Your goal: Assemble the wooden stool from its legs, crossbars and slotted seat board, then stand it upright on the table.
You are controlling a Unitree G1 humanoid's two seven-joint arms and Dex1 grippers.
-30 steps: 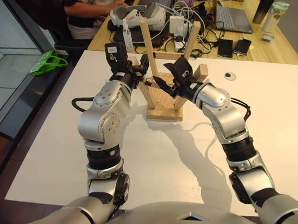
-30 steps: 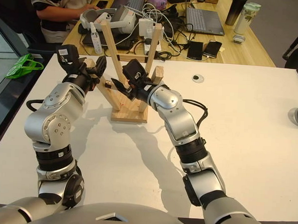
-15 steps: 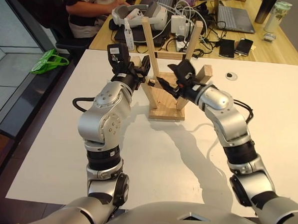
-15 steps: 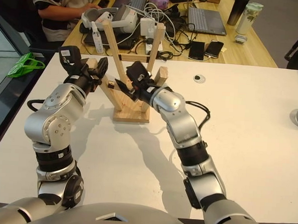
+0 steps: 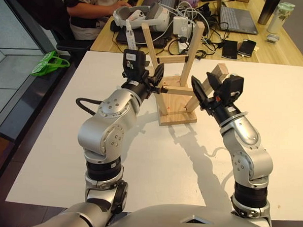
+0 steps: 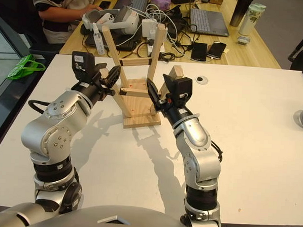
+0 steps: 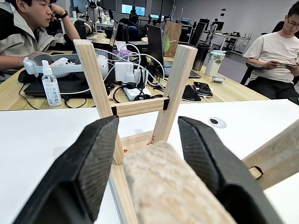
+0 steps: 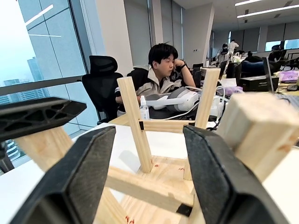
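The wooden stool stands upside down on the white table, its seat board [image 5: 179,116] flat and its legs pointing up. A crossbar [image 5: 170,58] joins the two far legs. My left gripper [image 5: 155,82] is shut on the top end of the near left leg [image 7: 173,186], which sits between its black pads [image 7: 96,172]. Just right of the stool, my right gripper [image 5: 204,93] is open. The near right leg [image 8: 254,126] passes outside one of its fingers, and nothing lies between them.
Behind the table is a wooden desk [image 5: 277,49] crowded with a headset [image 5: 141,14], laptops, phones and cables, with a person seated at it. A cable grommet [image 6: 200,79] is set in the table's far right. White tabletop extends near and to the right.
My right gripper has come off the stool's middle and pulled back to the right, now open. My left gripper moved right with the leg, and the stool shifted and turned with it.
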